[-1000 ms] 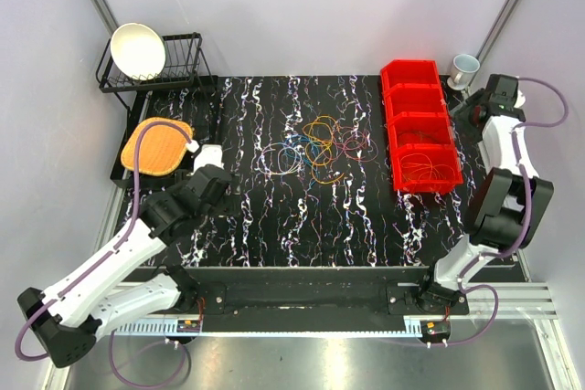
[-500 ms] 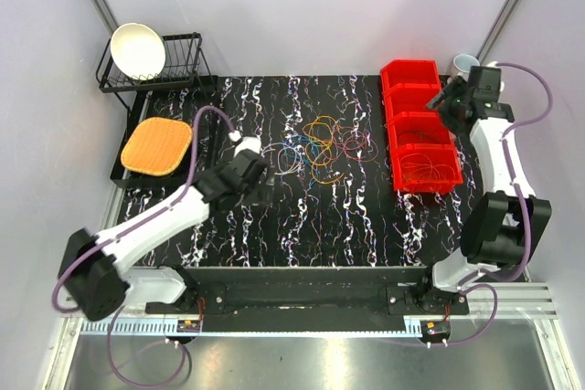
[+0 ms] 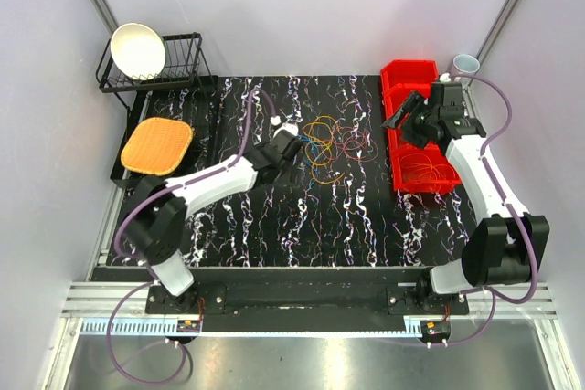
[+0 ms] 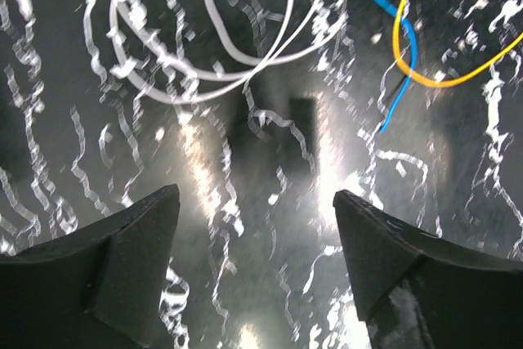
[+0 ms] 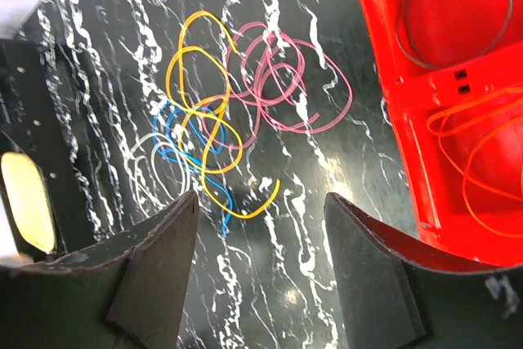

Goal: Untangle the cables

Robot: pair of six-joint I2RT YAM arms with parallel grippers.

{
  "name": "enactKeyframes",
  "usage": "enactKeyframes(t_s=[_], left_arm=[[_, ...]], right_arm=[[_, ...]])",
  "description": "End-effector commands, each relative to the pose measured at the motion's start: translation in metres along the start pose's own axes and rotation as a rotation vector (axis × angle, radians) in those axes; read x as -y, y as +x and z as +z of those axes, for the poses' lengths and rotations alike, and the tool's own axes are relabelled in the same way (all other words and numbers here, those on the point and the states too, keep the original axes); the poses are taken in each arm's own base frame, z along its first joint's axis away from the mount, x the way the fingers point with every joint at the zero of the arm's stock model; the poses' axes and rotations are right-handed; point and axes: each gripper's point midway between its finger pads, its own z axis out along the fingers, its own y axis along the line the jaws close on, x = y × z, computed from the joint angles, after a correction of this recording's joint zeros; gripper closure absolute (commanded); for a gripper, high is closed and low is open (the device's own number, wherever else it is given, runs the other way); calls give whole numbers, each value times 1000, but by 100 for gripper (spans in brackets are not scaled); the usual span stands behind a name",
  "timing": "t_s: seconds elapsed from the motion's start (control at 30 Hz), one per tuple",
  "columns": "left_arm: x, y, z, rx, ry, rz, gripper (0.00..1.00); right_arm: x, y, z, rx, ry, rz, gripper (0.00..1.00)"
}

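The cables (image 3: 322,143) lie as a loose tangle of thin loops in the middle of the black marbled mat. In the right wrist view I see yellow loops (image 5: 196,79), pink loops (image 5: 286,79), a blue wire (image 5: 186,143) and white loops (image 5: 151,161) crossing one another. My left gripper (image 3: 291,149) is open and empty at the tangle's left edge, low over the mat. Its wrist view shows white loops (image 4: 204,38), a blue wire (image 4: 396,26) and a yellow wire (image 4: 433,59) just ahead of the left gripper (image 4: 255,198). My right gripper (image 3: 402,121) is open and empty above the bin's left rim; in its own view the right gripper (image 5: 261,202) frames bare mat.
A red divided bin (image 3: 419,89) stands right of the tangle. It holds orange wires (image 5: 482,169) and a dark loop (image 5: 449,14). A dish rack (image 3: 183,70) with a white bowl (image 3: 137,50), an orange pad (image 3: 157,146) and a cup (image 3: 464,66) sit at the edges.
My left arm has swung right and forward from the mat's left side to the tangle's left edge. My right arm has swung left from beside the cup to over the bin.
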Motion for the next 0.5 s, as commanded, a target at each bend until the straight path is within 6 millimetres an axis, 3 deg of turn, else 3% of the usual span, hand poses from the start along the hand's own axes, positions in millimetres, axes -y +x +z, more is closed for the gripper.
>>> enactKeyframes(t_s=[0.0, 0.17, 0.27, 0.47], left_arm=[[26, -36, 15, 69, 60, 38, 25], [36, -39, 35, 48, 71, 64, 29], [42, -43, 47, 34, 95, 70, 38], [42, -44, 67, 12, 90, 79, 42]], right_arm=[[-9, 0, -13, 28, -54, -20, 31], [-6, 7, -16, 21, -55, -28, 31], [-4, 9, -15, 15, -54, -36, 31], [-3, 11, -16, 12, -58, -44, 31]])
